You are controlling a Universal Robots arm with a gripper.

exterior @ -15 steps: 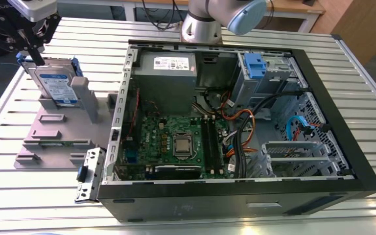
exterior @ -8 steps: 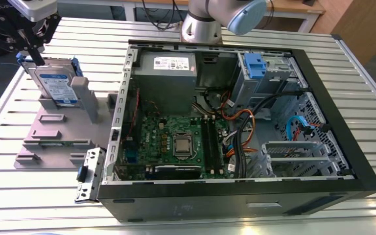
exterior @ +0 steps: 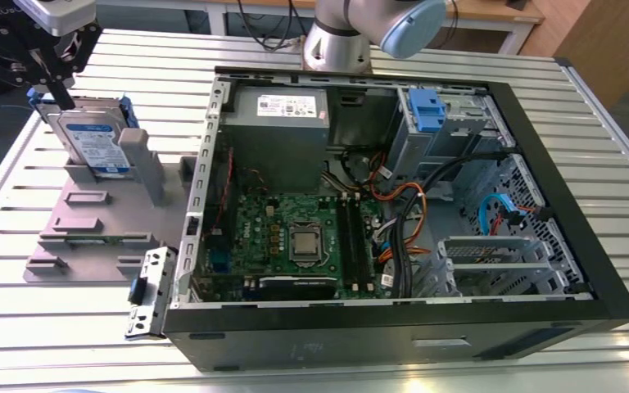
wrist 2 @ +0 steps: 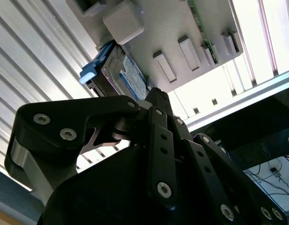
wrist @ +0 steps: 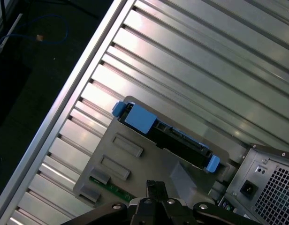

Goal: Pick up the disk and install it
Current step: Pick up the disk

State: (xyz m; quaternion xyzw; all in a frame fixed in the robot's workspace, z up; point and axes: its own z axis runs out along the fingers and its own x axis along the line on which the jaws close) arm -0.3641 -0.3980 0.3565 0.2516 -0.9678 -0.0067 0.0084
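Exterior view puts our claw (exterior: 65, 100) at the upright disk (exterior: 94, 146) (closed); we should centre squarely.

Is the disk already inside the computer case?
No, the disk stands upright in the grey holder beside the case, on the exterior view's left.

Slatted aluminium table (exterior: 20, 327). Directly on top: open computer case (exterior: 402, 348), centre-right of exterior view; grey fixture plate (exterior: 91, 237), exterior view's left; metal bracket (exterior: 151, 299), lower left.
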